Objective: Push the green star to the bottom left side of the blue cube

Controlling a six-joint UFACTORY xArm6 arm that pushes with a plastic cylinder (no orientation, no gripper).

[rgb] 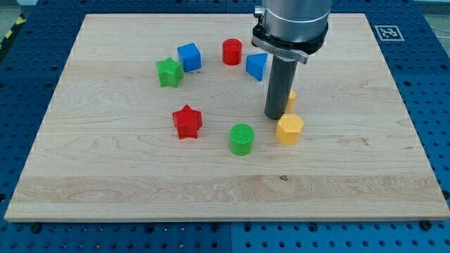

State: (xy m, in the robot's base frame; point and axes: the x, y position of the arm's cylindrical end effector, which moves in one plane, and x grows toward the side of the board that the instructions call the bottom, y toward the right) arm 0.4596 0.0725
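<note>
The green star (169,72) lies on the wooden board at the upper left, touching the lower left side of the blue cube (189,57). My tip (274,117) stands on the board well to the right of both, just above the yellow hexagon block (289,129) and in front of a small yellow block (290,99) that the rod mostly hides.
A red cylinder (232,52) and a blue triangular block (256,66) lie at the top middle. A red star (187,121) and a green cylinder (241,138) lie in the middle. The board's edge (225,219) runs along the view's bottom.
</note>
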